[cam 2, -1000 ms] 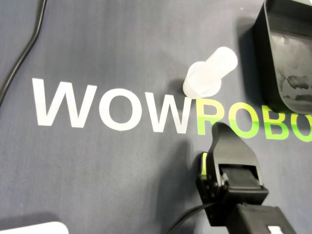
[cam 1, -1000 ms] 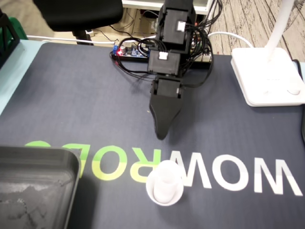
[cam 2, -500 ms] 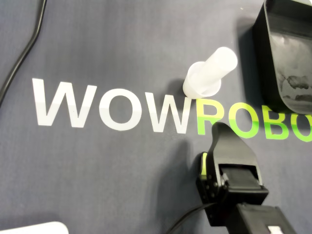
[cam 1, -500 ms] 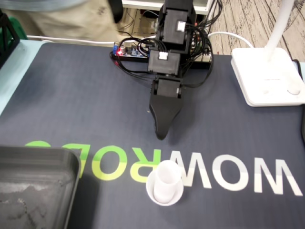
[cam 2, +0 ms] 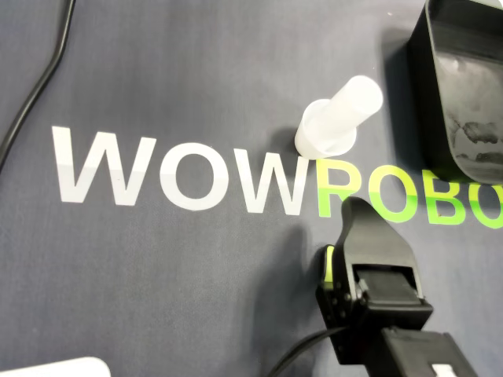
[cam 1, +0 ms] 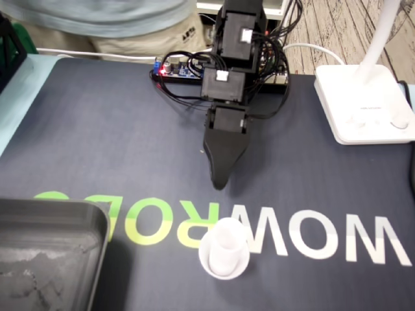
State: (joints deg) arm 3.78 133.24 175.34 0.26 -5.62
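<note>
Black pointed gripper [cam 1: 220, 183] hangs tip-down over the dark grey mat [cam 1: 97, 129]. Only one tapered tip shows in the fixed view and in the overhead view [cam 2: 357, 206], so can't tell whether the pincer is parted or closed. Nothing is in it.

White translucent plastic tube [cam 1: 224, 249] stands on its wide round flange, long axis roughly vertical, closed end up. In the overhead view [cam 2: 339, 119] it reads as slanting toward the upper right, flange at the lower left. It sits on the mat where the white "W" meets the green "R" of the printed lettering. It's near the gripper tip but clear of it, with bare mat between.

Black plastic tray [cam 1: 65, 210] is off to the tube's left in the fixed view, on its right in the overhead view [cam 2: 420, 78], not touching. White lamp base [cam 1: 363, 103] is well apart at the right.

Versus a second ago: arm, gripper and tube unchanged. The only change is at the top edge of the fixed view, where a dark shape is gone and a person in a pale blue-grey shirt [cam 1: 117, 16] now fills it.
</note>
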